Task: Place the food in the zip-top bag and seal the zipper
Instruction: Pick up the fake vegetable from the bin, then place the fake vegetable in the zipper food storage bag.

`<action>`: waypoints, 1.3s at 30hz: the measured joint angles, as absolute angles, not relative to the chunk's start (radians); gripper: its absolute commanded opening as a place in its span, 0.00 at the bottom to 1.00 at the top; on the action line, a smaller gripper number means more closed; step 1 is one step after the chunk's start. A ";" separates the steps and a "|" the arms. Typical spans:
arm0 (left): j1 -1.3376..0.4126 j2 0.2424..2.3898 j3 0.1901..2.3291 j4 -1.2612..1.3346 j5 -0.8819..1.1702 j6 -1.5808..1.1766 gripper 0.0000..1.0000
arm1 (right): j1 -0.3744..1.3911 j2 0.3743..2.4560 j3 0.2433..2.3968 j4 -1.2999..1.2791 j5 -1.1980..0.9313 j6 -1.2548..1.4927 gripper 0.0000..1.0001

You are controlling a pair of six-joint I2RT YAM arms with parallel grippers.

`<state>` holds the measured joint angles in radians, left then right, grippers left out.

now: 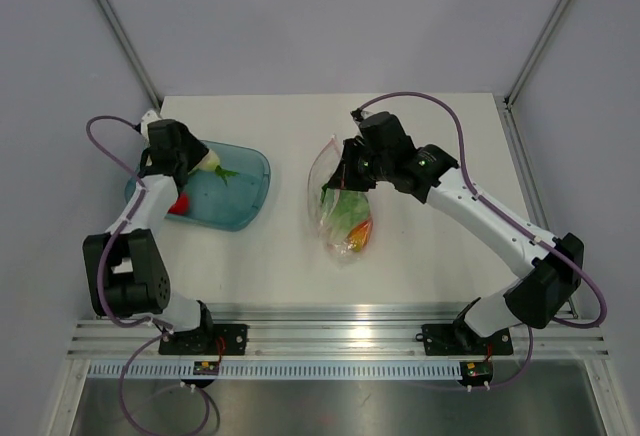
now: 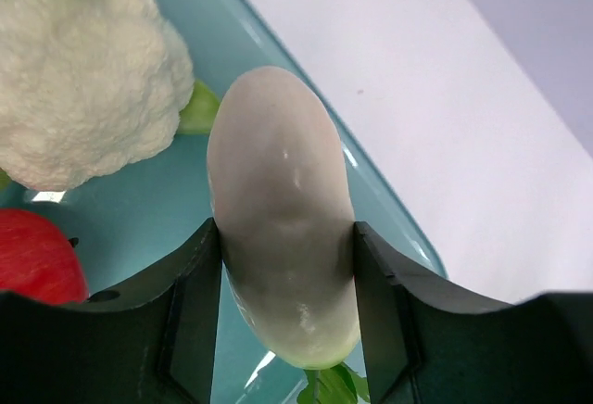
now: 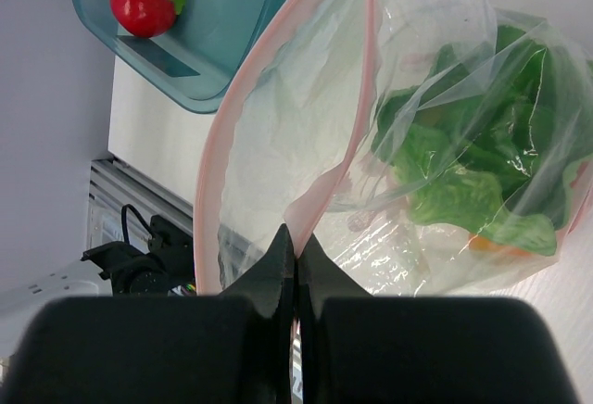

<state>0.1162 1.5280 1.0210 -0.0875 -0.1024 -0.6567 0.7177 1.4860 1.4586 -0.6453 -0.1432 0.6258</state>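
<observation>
The zip-top bag point(image 1: 345, 211) lies on the desk point(image 1: 430, 136) with greens point(image 3: 463, 145) and an orange piece point(image 1: 362, 234) already inside. My right end effector point(image 3: 295, 246), clamped tight on the zipper point(image 3: 232, 126), props the mouth open; if that thin strip slides out of the pinch, I judge the mouth would sag and block the next piece. Above the teal bowl point(image 1: 250, 191), my left end effector point(image 2: 287, 246) is narrowed onto a smooth whitish piece point(image 2: 278, 172), pads against both flanks. Rounded and glossy, it could squirt out while held aloft, or nudge the cauliflower point(image 2: 83, 80) just beside it.
</observation>
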 measured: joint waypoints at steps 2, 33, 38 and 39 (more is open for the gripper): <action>0.113 1.462 1.021 -0.106 -0.090 -0.627 0.19 | 0.718 1.485 1.458 -0.645 -0.143 0.626 0.00; -0.558 1.007 1.116 -0.201 0.254 -0.387 0.07 | 0.720 1.513 1.427 -0.530 -0.231 0.687 0.00; -0.601 1.084 1.116 -0.157 0.245 -0.388 0.08 | 0.720 1.467 1.407 -0.529 -0.229 0.694 0.00; -0.604 1.097 1.114 -0.147 0.238 -0.389 0.07 | 0.720 1.456 1.407 -0.529 -0.229 0.694 0.00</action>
<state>-0.6041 1.0973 1.1137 -0.1471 0.2379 -0.3885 0.7204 1.4563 1.4075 -0.5289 -0.2291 0.6945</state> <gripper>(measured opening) 0.523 0.012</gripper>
